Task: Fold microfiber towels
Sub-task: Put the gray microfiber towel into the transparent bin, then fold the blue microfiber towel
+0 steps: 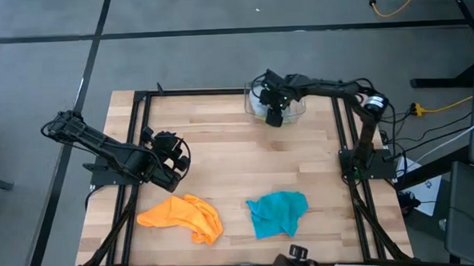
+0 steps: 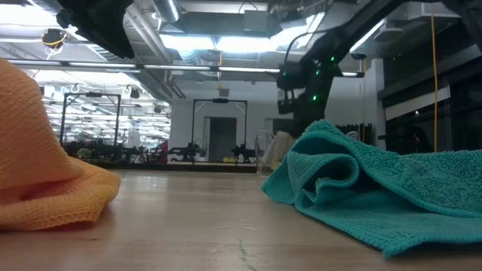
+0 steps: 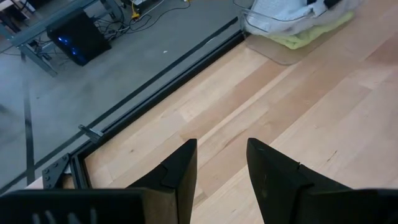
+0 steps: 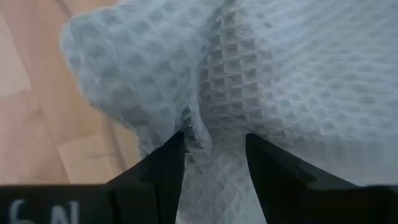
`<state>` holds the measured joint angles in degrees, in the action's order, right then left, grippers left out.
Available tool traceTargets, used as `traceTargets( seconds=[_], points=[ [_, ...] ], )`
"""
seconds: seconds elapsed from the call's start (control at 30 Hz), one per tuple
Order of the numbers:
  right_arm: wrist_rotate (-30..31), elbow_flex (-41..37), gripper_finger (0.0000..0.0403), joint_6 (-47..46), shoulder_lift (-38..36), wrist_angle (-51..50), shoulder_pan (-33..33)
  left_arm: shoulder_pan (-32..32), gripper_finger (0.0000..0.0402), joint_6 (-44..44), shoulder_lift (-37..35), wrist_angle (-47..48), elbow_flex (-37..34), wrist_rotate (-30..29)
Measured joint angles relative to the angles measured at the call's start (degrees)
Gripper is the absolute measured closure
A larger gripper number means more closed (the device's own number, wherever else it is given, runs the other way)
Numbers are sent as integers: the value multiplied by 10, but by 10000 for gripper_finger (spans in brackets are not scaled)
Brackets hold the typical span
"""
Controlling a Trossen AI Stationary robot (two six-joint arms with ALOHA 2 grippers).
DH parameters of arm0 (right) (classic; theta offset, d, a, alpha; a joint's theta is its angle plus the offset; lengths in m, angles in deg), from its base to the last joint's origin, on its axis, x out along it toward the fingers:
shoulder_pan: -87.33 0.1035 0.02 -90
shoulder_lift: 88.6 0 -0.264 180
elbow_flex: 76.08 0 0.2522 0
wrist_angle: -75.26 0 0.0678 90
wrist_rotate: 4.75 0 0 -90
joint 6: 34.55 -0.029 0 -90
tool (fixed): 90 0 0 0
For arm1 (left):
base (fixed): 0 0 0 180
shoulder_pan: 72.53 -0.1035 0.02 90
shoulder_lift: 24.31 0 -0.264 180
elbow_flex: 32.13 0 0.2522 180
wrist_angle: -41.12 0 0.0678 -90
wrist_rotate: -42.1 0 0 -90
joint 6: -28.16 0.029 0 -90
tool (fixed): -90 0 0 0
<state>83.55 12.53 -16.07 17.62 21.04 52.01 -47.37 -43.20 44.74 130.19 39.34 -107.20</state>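
My right gripper (image 1: pixel 275 115) reaches down into the clear plastic bin (image 1: pixel 298 109) at the table's far edge and is part open over the grey-blue towel (image 4: pixel 280 81). A lime green towel (image 3: pixel 311 36) lies in the bin under the grey-blue one (image 3: pixel 283 9). The orange towel (image 1: pixel 180 216) and the teal towel (image 1: pixel 276 213) lie crumpled on the table near its front edge. My left gripper (image 1: pixel 178 156) is open and empty above the table's left part, behind the orange towel. My right gripper is over a raised fold of the grey-blue towel (image 4: pixel 208 124) with its two fingers apart, coming from above. The waffle cloth puckers toward the fingers. The rest of the towel spreads out beyond the fingertips.
A black frame (image 1: pixel 140 121) runs around the wooden table top. Bare wood (image 1: pixel 246 161) lies between the bin and the two crumpled towels. Cables lie on the floor behind the table.
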Motion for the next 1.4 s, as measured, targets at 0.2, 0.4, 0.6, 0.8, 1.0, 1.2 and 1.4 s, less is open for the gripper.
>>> traceTargets(
  seconds=[0.2, 0.4, 0.6, 0.8, 1.0, 1.2, 1.4],
  points=[
    [0, 22, 230, 12, 37, -21, -10, 0, 270, 0, 0, 0, 0, 0],
    [7, 113, 230, 2, 6, -141, -10, 0, 270, 0, 0, 0, 0, 0],
    [-17, 201, 230, -81, -50, -281, 8, 0, 270, 0, 0, 0, 0, 0],
    [-84, 165, 230, -157, -144, -340, 90, 0, 270, 0, 0, 0, 0, 0],
    [-85, 4, 230, -271, -250, -242, 241, 0, 270, 0, 0, -3, 0, 0],
    [-85, -174, 230, -405, -299, -43, 410, 0, 270, 0, 0, -18, 0, 0],
    [-37, -256, 230, -470, -274, 153, 548, 0, 270, 0, 0, -40, 0, 0]
  ],
)
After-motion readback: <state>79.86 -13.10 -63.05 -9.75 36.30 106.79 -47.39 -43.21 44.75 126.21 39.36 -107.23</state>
